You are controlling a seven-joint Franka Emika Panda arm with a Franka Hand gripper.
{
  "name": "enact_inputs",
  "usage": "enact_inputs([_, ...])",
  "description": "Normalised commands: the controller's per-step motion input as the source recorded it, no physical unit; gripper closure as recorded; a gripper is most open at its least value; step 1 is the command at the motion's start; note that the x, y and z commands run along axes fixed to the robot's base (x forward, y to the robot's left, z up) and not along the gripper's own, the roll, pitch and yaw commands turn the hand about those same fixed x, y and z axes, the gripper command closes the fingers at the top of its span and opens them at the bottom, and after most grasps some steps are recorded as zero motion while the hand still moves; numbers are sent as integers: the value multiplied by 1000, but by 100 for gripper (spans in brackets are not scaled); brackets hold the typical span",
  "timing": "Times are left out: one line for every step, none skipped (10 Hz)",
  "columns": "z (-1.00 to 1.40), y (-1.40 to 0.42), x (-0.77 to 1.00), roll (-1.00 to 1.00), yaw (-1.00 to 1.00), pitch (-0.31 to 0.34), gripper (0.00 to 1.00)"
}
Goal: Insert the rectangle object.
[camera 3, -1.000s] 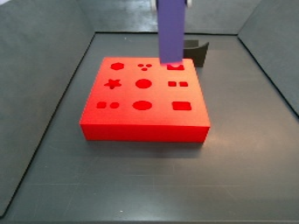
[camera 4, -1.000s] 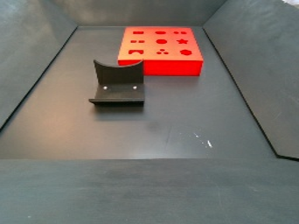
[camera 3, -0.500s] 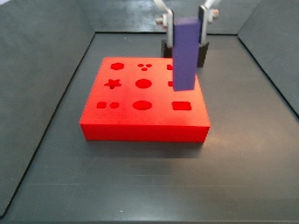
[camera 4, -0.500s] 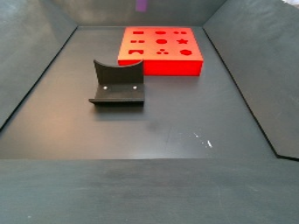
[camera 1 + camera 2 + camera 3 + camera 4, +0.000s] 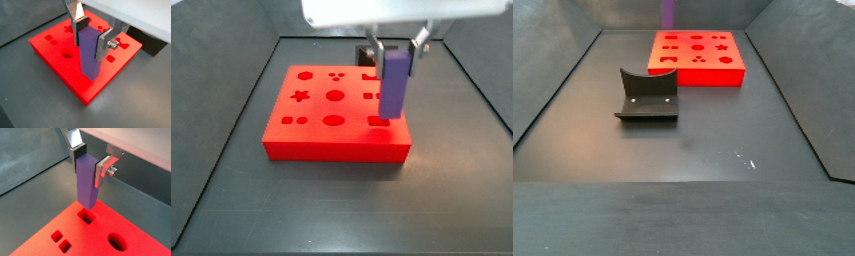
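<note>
The gripper (image 5: pixel 91 159) has its two silver fingers (image 5: pixel 105 44) pressed tight on the upper end of the rectangle object (image 5: pixel 87 182), a purple bar hanging upright over the red block (image 5: pixel 337 110). In a side view the bar's (image 5: pixel 394 82) lower end sits right at the rectangular hole (image 5: pixel 380 121) near the block's front right corner; a wrist view shows the tip just above a slot (image 5: pixel 86 217), not clearly inside it yet. From the far side camera only a sliver of purple (image 5: pixel 668 12) shows at the top edge, above the block (image 5: pixel 695 57), with the dark curved holder (image 5: pixel 647 95) standing well apart on the floor.

To do this step well, I'd say the bar wants to stay plumb, with its faces squared to the slot's edges before any push down. A slow, straight descent seems wise; if a corner catches the rim, a slight twist should serve better than force. The grip should hold until the bar is seated.
</note>
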Motion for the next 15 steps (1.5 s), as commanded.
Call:
enact_inputs([-151,129,14,59,-86,36,100])
enact_inputs([0,220,-169,0,-149,0,100])
enact_inputs([0,237,-274,0,-189,0,100])
enact_inputs([-20,94,-131,0,-114,-26,100])
enact_inputs([-51,0,0,0,-17,-21,100])
enact_inputs([-69,0,37,0,0,0,100])
enact_inputs([-109,0,34,0,0,-4,100])
enact_inputs([-160,0,0,0,0,-39,100])
enact_inputs([-149,0,-40,0,0,-74,100])
enact_inputs([-123,-20,0,-10,0,-64,100])
enact_inputs([-140,-11,-37,0,0,-83,100])
enact_inputs([-123,-60,-34,0,0,-83,100])
enact_inputs([-149,-63,-11,0,0,-93,100])
enact_inputs([-160,-20,-71,0,0,-97,100])
enact_inputs([-163,-57,-3,0,0,-87,100])
